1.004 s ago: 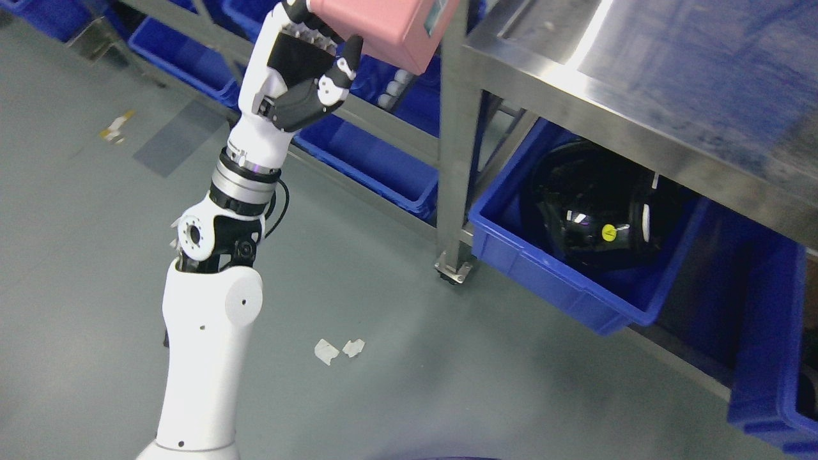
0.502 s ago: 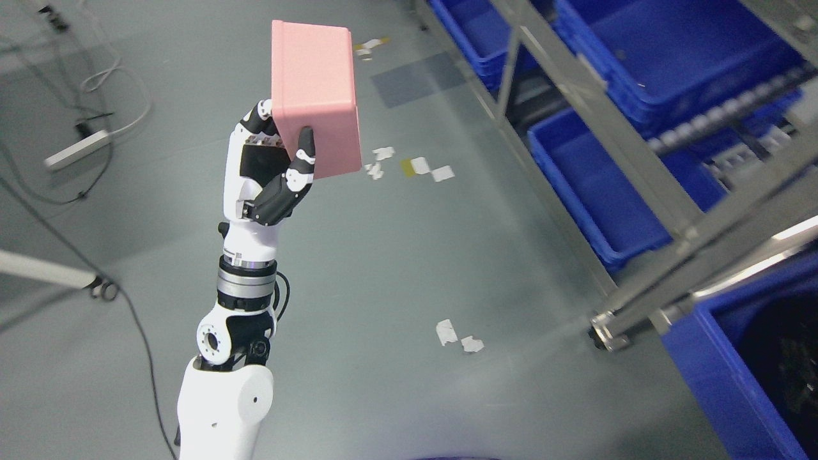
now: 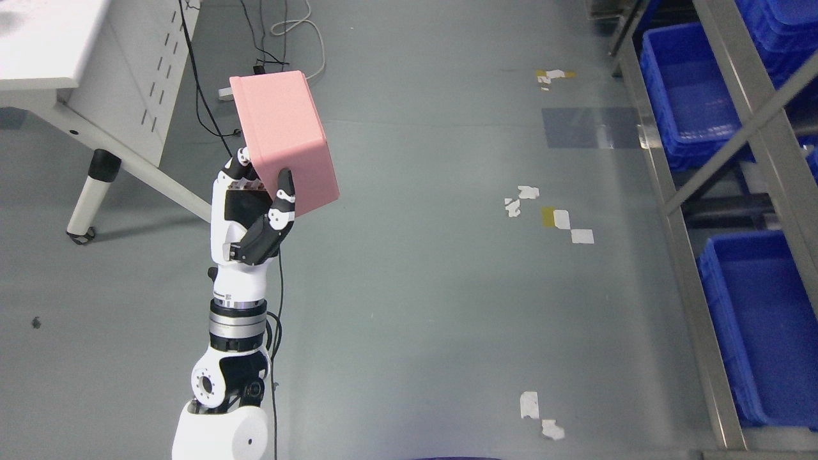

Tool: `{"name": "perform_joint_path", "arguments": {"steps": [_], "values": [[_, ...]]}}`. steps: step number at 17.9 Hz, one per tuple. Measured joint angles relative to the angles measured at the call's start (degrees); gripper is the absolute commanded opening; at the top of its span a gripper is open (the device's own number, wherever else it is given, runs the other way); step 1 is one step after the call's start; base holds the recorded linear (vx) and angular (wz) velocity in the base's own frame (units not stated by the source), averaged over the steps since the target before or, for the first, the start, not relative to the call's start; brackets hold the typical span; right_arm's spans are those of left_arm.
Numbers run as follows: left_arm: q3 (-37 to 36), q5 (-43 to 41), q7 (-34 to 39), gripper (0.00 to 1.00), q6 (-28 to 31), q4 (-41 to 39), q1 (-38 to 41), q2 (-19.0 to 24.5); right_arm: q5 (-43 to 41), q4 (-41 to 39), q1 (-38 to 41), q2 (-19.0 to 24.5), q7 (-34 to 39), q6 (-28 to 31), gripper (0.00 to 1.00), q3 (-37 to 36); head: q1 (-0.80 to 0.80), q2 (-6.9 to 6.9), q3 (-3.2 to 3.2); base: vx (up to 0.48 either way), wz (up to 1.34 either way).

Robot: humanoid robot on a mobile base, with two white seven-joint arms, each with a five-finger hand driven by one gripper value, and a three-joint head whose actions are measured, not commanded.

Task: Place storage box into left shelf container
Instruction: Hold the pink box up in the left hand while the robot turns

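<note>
a robot's left hand point(image 3: 250, 214) is raised over a grey floor point(image 3: 415, 287), fingers and thumb clamped around the lower end of a pink storage box point(image 3: 283, 148), which is held up in the air, tilted. a metal shelf point(image 3: 677, 211) with blue containers point(image 3: 760, 332) stands well apart at the right. a white table point(image 3: 77, 70) sits at upper left.

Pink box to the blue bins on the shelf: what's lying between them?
Head view: only grey floor with tape scraps separates the pink box, held by the left hand, from the blue bins.
</note>
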Motion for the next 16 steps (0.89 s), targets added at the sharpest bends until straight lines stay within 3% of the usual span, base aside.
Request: {"name": "perform_joint_path", "arguments": {"steps": [16], "values": [[-1.3,0.4,0.0,0.04,0.7,-0.2,4.1,0.0,0.0,0.0,0.0,0.0,-0.2,-0.1,1.0,0.0,0.0,0.0,0.0,0.479,-0.04]]}}
